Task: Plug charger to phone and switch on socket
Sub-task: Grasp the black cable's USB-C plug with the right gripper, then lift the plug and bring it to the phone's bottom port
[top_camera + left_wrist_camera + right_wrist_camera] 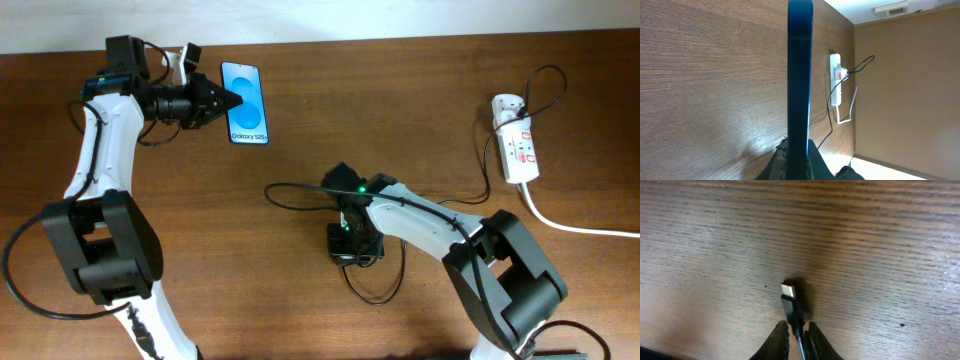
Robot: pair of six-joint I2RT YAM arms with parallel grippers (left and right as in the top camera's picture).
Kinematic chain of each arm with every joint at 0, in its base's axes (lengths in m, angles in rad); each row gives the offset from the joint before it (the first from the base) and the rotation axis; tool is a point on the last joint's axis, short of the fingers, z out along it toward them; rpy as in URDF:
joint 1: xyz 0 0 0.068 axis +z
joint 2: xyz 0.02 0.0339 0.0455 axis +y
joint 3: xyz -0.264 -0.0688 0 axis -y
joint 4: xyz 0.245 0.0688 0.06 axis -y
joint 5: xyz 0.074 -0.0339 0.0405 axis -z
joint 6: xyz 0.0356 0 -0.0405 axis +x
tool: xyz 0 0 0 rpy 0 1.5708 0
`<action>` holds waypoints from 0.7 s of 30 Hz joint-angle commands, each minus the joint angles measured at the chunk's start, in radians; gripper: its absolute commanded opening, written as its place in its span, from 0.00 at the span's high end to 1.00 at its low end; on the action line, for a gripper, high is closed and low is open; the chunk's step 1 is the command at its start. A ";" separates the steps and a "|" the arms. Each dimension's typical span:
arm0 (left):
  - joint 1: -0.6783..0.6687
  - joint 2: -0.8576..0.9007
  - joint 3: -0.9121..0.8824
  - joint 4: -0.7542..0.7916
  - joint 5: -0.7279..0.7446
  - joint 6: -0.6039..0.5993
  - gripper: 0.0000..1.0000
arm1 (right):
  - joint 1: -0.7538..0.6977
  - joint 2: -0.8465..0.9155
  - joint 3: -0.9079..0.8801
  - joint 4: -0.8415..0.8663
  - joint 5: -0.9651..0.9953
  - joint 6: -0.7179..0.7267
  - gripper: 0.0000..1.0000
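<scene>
Left arm extended rightward, left gripper [236, 100] clamped on the black-framed, blue-screened phone [250, 88] at the far side of the brown wooden table [400, 90]. Right arm folded inward at its middle, right gripper [796, 340] pinching the thin black charger cable [789, 300] behind its tip

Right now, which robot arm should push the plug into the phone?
Right. The right gripper pinches the charger, its tip sticking out free, while the left gripper is busy clamping the phone.
</scene>
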State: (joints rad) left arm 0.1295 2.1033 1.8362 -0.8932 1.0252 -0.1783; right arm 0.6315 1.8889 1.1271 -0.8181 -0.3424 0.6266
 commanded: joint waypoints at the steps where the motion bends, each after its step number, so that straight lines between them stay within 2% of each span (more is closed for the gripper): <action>1: 0.001 -0.034 0.010 0.002 0.051 0.020 1.00 | -0.004 0.016 -0.005 -0.001 -0.006 0.001 0.88; 4: 0.001 -0.034 0.010 0.002 0.051 0.019 1.00 | -0.004 0.016 -0.005 -0.003 -0.019 -0.011 0.94; 10: 0.001 -0.034 0.010 0.002 0.054 0.019 1.00 | -0.005 0.015 0.029 -0.004 -0.068 -0.029 0.96; 12: 0.001 -0.034 0.010 0.042 0.197 0.020 1.00 | -0.006 0.013 0.084 -0.008 -0.127 -0.078 0.96; 15: 0.001 -0.034 0.010 0.214 0.521 0.019 1.00 | -0.035 -0.014 0.202 -0.032 -0.194 -0.153 0.96; 21: -0.013 -0.034 0.011 0.227 0.549 -0.114 1.00 | -0.076 -0.050 0.441 -0.023 -0.250 -0.208 0.96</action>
State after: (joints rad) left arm 0.1268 2.1033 1.8347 -0.6682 1.4998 -0.2192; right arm 0.5545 1.8748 1.5120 -0.8608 -0.5579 0.4484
